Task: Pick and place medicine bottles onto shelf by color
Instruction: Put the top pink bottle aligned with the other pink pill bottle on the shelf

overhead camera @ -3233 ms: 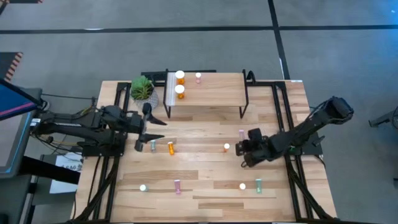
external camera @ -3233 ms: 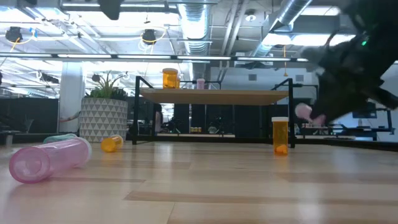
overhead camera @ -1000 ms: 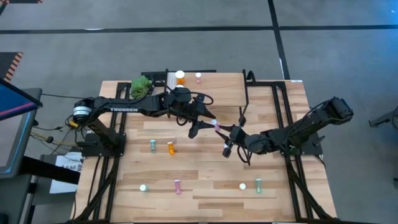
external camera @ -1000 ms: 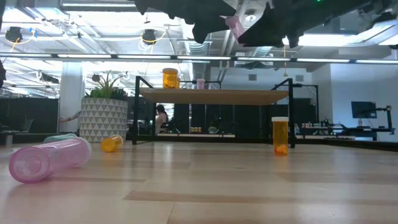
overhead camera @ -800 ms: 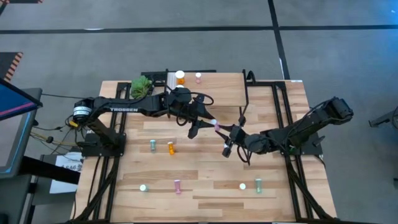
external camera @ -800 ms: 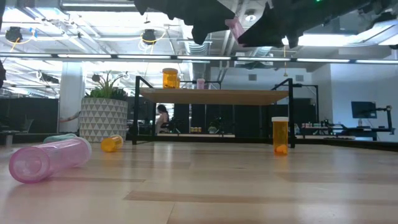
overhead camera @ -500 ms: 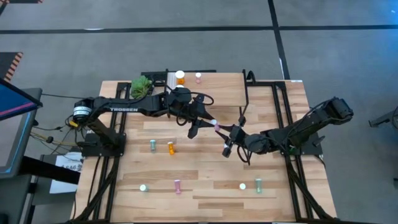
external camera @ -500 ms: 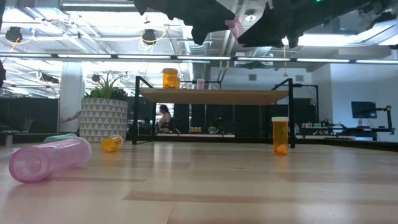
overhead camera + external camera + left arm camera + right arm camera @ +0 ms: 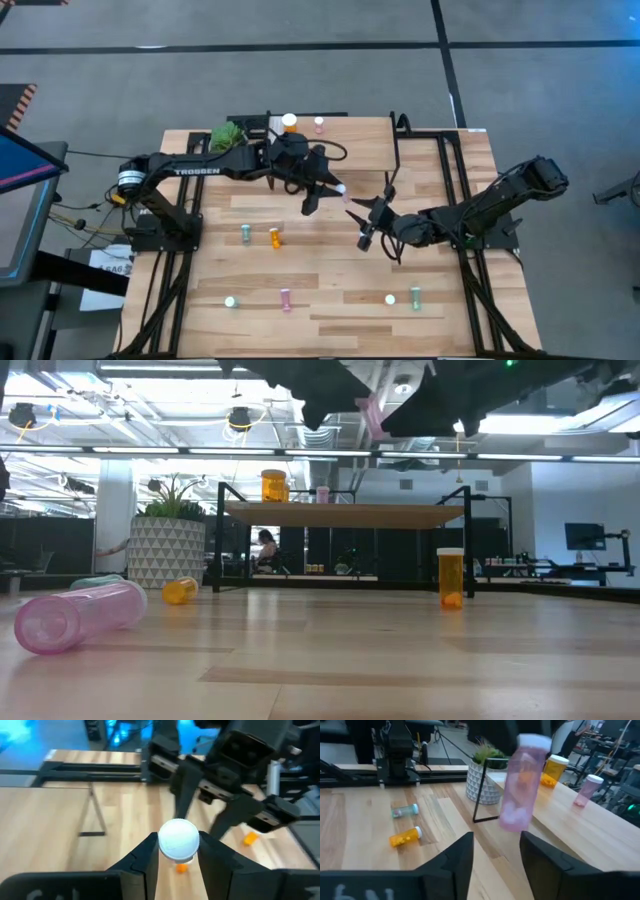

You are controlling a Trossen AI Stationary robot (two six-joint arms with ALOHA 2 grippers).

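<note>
My left gripper [image 9: 335, 190] is shut on a pink medicine bottle [image 9: 522, 785] with a white cap, high above the middle of the table, just in front of the shelf [image 9: 350, 150]. My right gripper [image 9: 366, 222] is open and empty, a little to the right of the bottle and nearer than it. Its fingers [image 9: 462, 855] stand short of the bottle. An orange bottle [image 9: 289, 122] and a small pink bottle [image 9: 319, 124] stand on the shelf. My left arm hides part of the shelf's left end. My left gripper pinches the pink bottle at its white-capped top end [image 9: 178, 838] between its two fingers [image 9: 150, 855]. The fingers come from the table's left, roughly level. The bottle is lifted clear, cap up and a little tilted, and its pink body [image 9: 517, 805] hangs below the fingers.
On the table lie a teal bottle [image 9: 246, 233], an orange one [image 9: 275, 238] and a pink one [image 9: 285, 298]. Near the front lies another teal one [image 9: 230, 301], and a teal-capped one [image 9: 416, 296] and a white-capped one [image 9: 390, 298] stand there. A potted plant [image 9: 228, 140] stands left of the shelf.
My left gripper has moved right to the middle of the table and taken the pink bottle. The bottle has moved away from my right gripper, which has risen and opened.
</note>
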